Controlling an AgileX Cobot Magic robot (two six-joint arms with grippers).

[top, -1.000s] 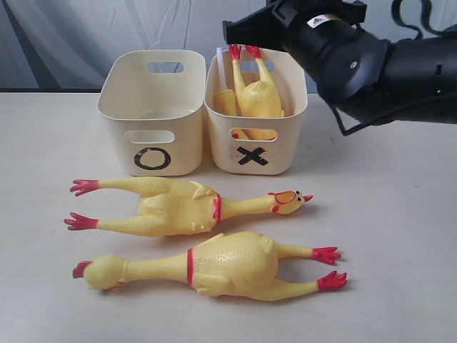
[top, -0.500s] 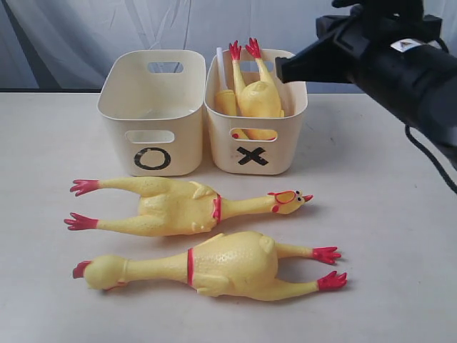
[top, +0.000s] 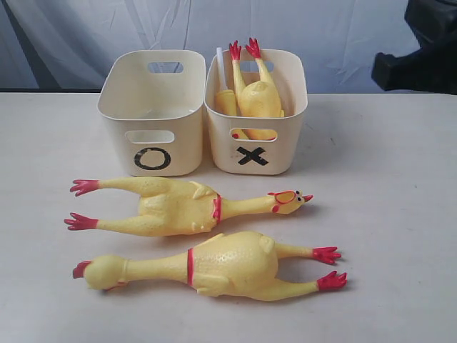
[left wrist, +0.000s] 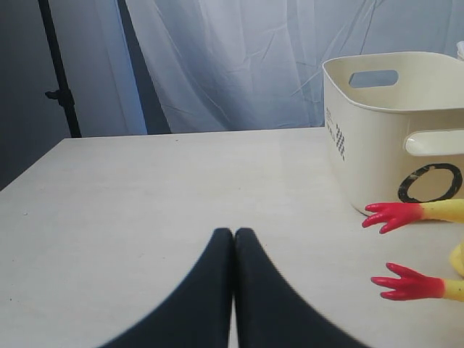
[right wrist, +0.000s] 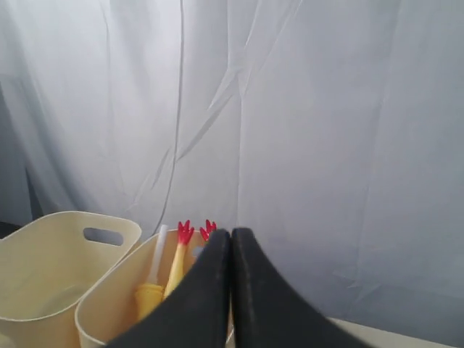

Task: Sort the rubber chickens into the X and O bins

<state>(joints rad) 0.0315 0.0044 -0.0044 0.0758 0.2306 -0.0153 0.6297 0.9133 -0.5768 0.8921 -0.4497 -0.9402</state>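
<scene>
X bin [top: 255,153]: upper centre of the exterior frame, black X facing us, and it's already loaded. A plump chicken [top: 257,96] stands head-down inside with its red feet poking above the rim, and a second yellow body is tucked in beside it.
O bin [top: 152,143]: just beside the X bin on its left, with no chicken showing inside.
Upper long chicken [top: 178,207]: flat on the table [top: 385,214] in front of the bins, head toward the right, feet toward the left.
Lower long chicken [top: 221,268]: right beside it, nearer the bottom edge, and turned the other way round.
Why so: both long birds lie out in the open where either arm can reach them. My read is that the short ones went to X and these two are meant for O.
Left gripper [left wrist: 233,233]: fingers pressed together, pinching nothing. It sits low over the table, with the upper long chicken's red feet and the O bin near.
Right gripper [right wrist: 230,233]: fingers also pressed together and carrying nothing. It is held high, with both bins below it and the curtain [right wrist: 304,109] beyond.
Right arm [top: 421,61]: only a dark bulk in the upper right corner of the exterior frame.
Change: a second ago that arm hung right over the X bin, its tip at the plump chicken's feet. Half a second ago it was just off the bin's right rim. Now it's pulled well clear.
Unchanged: both long chickens and both bins sit exactly where they were.
</scene>
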